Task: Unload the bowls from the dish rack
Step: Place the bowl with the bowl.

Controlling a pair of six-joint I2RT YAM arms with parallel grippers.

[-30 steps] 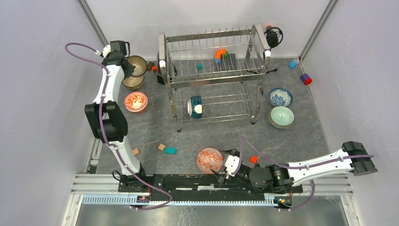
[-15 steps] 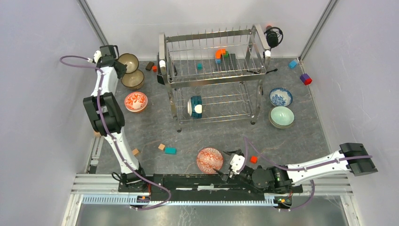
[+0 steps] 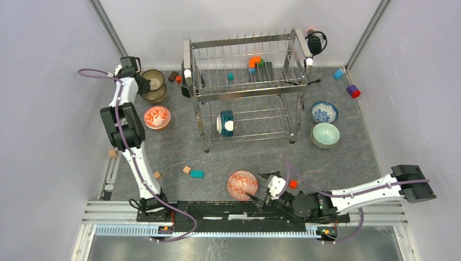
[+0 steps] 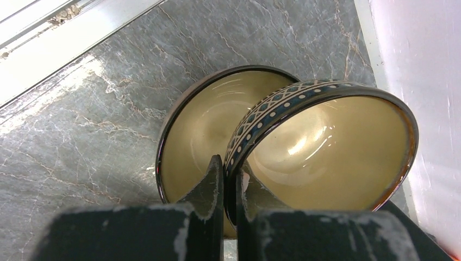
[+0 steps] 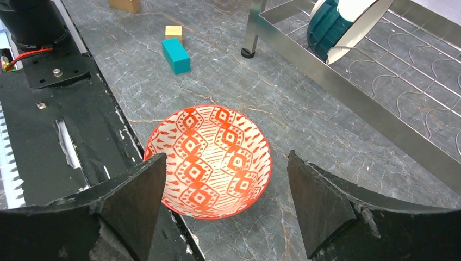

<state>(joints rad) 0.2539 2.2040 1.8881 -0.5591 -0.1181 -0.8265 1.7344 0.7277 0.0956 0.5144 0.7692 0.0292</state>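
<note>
At the far-left corner, the left gripper (image 4: 229,163) clamps a brown bowl (image 4: 326,157) by its rim, tilted over a second brown bowl (image 4: 195,130), probably for nesting. The right gripper (image 5: 224,163), jaws apart, points at the red patterned bowl (image 5: 209,185). One teal bowl (image 3: 225,123) sits in the lower tier of the dish rack (image 3: 247,92).

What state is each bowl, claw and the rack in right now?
Left gripper, shut on the brown-gold bowl.
Brown-gold bowl, held tilted over a second brown bowl.
Right gripper, open, beside the red-patterned bowl.
Red-patterned bowl, upright on the table.
Dish rack, upright, one teal bowl on edge inside.
</note>
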